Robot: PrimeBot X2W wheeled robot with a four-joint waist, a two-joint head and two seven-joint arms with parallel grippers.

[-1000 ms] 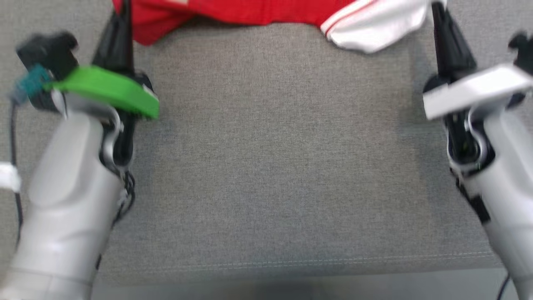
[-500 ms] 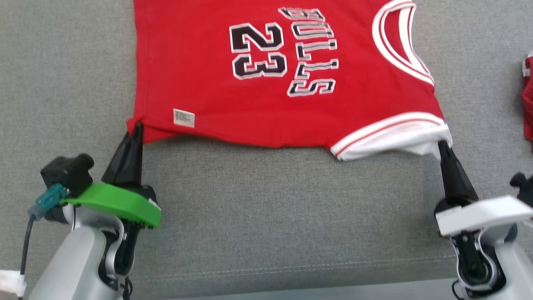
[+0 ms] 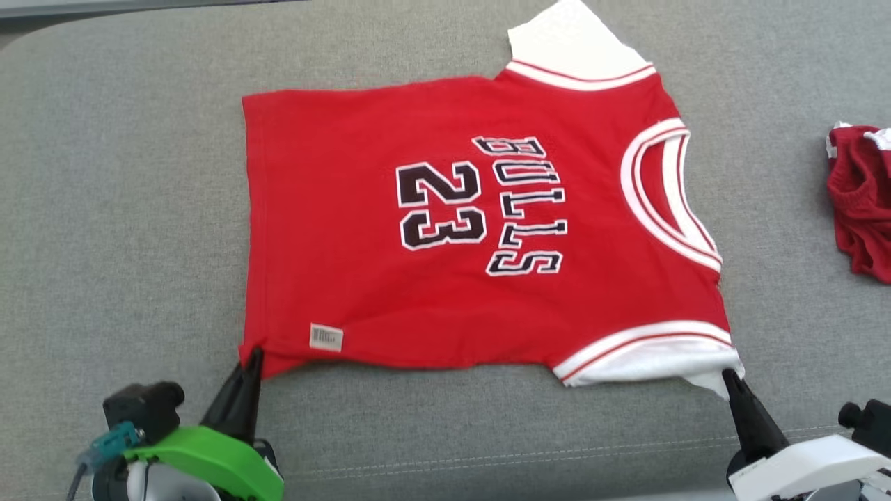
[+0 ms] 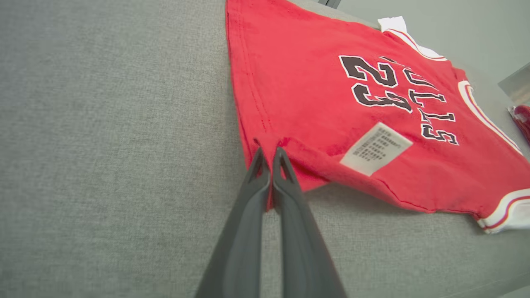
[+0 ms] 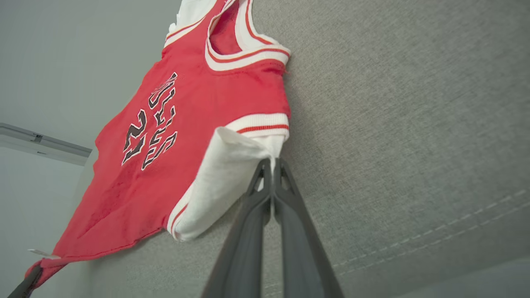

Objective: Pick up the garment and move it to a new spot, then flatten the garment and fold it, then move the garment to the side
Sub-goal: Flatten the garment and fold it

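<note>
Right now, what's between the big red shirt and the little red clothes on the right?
Just bare grey cushion lies between the red shirt and the little red clothes. You can see it in the head view.

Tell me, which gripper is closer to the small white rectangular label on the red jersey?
Left. The left gripper pinches the hem corner of the red jersey, just beside the small white label; the right gripper holds the white sleeve at the other end.
</note>
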